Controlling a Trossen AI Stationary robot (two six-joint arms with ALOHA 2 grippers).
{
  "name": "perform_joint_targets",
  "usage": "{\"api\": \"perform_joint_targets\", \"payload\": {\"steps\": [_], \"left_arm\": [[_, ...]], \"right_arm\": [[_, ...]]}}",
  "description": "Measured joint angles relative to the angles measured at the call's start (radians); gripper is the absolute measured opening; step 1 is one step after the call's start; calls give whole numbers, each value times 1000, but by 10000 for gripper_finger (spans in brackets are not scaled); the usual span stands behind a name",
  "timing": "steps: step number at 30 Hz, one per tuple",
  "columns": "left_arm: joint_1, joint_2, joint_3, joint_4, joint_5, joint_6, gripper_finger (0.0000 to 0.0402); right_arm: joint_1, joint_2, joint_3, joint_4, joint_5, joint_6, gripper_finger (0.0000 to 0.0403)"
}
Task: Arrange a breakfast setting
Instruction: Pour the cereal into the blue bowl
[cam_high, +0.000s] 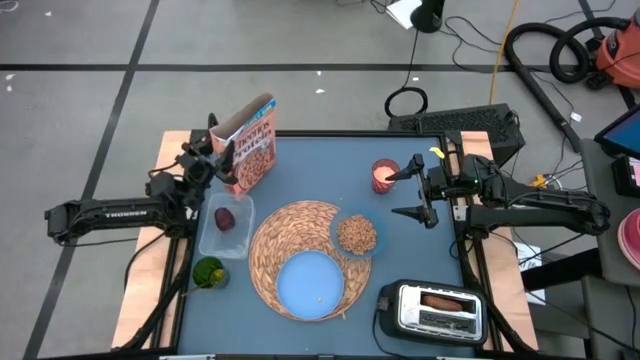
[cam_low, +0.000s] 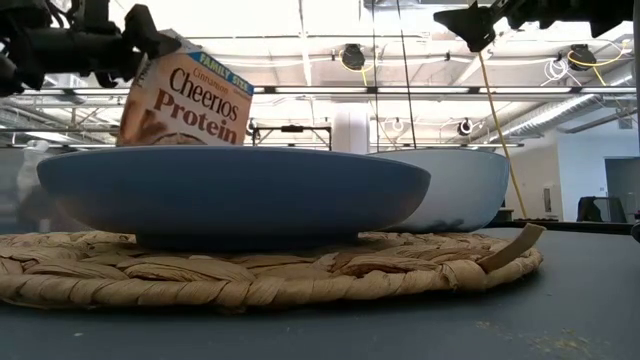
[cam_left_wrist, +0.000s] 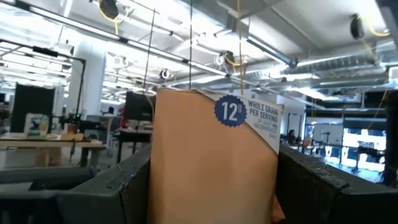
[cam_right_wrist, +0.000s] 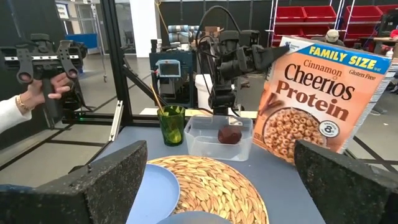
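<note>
My left gripper (cam_high: 222, 158) is shut on the orange-brown cereal box (cam_high: 255, 150) at the table's far left. The box also shows in the right wrist view (cam_right_wrist: 317, 106). The round woven placemat (cam_high: 300, 250) lies mid-table and bears the light-blue plate (cam_high: 310, 285) and a small bowl (cam_high: 355, 235) holding cereal. The small dark-red item (cam_high: 225, 218) lies in a clear tub (cam_high: 212, 240). A brown bread (cam_high: 440, 300) lies in the toaster (cam_high: 400, 310). My right gripper (cam_high: 408, 193) is open and empty at the far right. My left gripper pinches the box near its top end, at a narrow side panel (cam_left_wrist: 163, 180). One finger (cam_left_wrist: 127, 186) is on each broad face. The fingers come level from the table's left. The box stands tilted; I cannot tell whether its bottom (cam_right_wrist: 298, 163) touches the table.
A red cup (cam_high: 385, 175) stands just left of my right gripper. A green cup (cam_high: 208, 272) with a thin stick in it stands near the tub. A person's hand (cam_right_wrist: 37, 87) holds a controller beyond the table's front edge.
</note>
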Motion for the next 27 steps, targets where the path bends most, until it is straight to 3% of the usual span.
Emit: {"api": "perform_joint_targets", "payload": {"steps": [22, 27], "left_arm": [[0, 0, 13, -137, 7, 7, 271], [0, 0, 13, -249, -5, 28, 271]], "right_arm": [[0, 0, 0, 0, 0, 0, 393], [0, 0, 0, 0, 0, 0, 393]]}}
